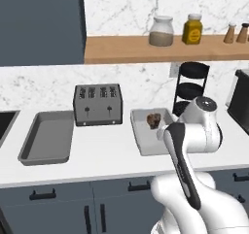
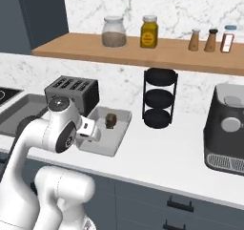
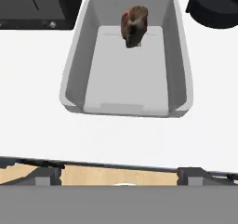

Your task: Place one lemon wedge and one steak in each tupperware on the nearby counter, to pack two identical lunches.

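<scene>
The robot's two-finger gripper hung over the front edge of the white marble counter, its jaws spread wide and holding nothing. Just past it sat a shallow grey tupperware tray. A small reddish-brown steak lay inside it, near the far wall. Farther left, beyond the dark grey toaster, was a second grey tray.

arm: glossy white rounded shells | joints: dark grey-black bands between segments | 1 black stripe along the forearm link | round grey cap with dark ring on the top joint | base: bulbous white housing | wrist: small white block with 1 dark mark
</scene>
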